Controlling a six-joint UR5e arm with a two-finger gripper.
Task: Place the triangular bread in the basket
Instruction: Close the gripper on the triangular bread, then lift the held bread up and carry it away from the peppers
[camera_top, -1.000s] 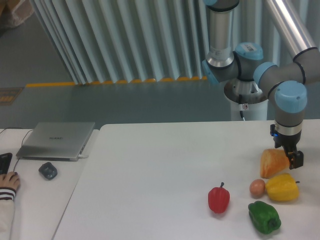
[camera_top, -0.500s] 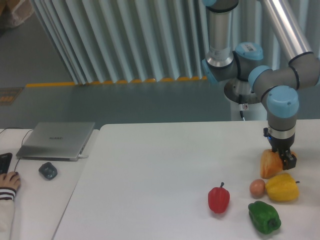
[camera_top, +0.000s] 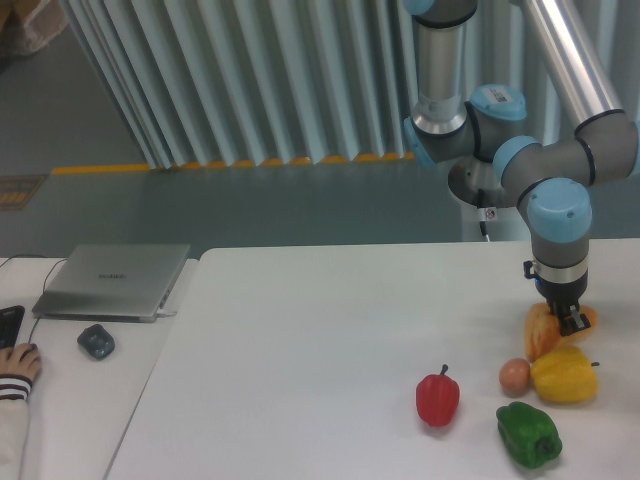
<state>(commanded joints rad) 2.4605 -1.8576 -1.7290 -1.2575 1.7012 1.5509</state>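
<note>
The triangular bread (camera_top: 541, 334), a golden-orange wedge, lies at the right edge of the white table (camera_top: 320, 330), just above the yellow bell pepper (camera_top: 564, 375). My gripper (camera_top: 565, 320) points straight down and is low over the bread. One dark finger stands in front of the bread, and bread shows on both sides of it. The jaws look open and seem to straddle the bread, which still rests on the table. No basket is in view.
A small brown egg (camera_top: 514, 375) sits left of the yellow pepper. A green pepper (camera_top: 528, 434) and a red pepper (camera_top: 437, 398) lie nearer the front. A laptop (camera_top: 112, 281), a mouse (camera_top: 96, 341) and a person's hand (camera_top: 15, 365) are at the far left.
My gripper has moved left from the bread's right side to over its middle and has come down a little. The bread and the peppers have stayed in place.
</note>
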